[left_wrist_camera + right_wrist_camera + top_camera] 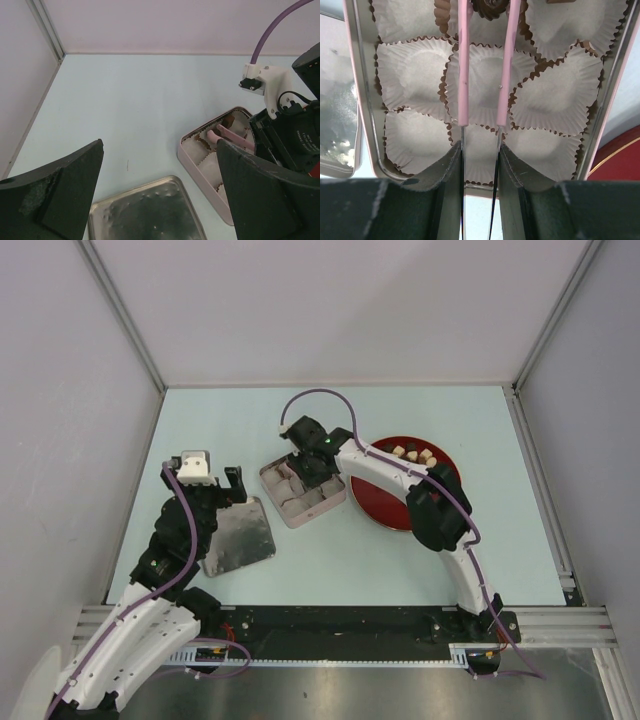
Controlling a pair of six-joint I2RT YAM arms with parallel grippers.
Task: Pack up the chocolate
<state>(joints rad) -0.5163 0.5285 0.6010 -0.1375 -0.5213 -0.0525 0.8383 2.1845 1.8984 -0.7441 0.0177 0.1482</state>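
Note:
Several cream and brown chocolate chunks (412,453) lie on the red plate (385,508) at the right. The square pink tin (291,519) stands at the middle, lined with white paper cups (410,70). My right gripper (305,455) hovers over the tin, and in the right wrist view it (480,150) is shut on pink tongs (463,60). A dark brown chocolate (490,7) sits between the tong tips at a far cup; I cannot tell whether it is still gripped. My left gripper (205,483) is open and empty over the tin's lid; it also shows in the left wrist view (160,150).
The silver lid (238,536) lies flat left of the tin, and also shows in the left wrist view (145,210). The red plate's edge (615,160) is just right of the tin. White walls enclose the table on three sides.

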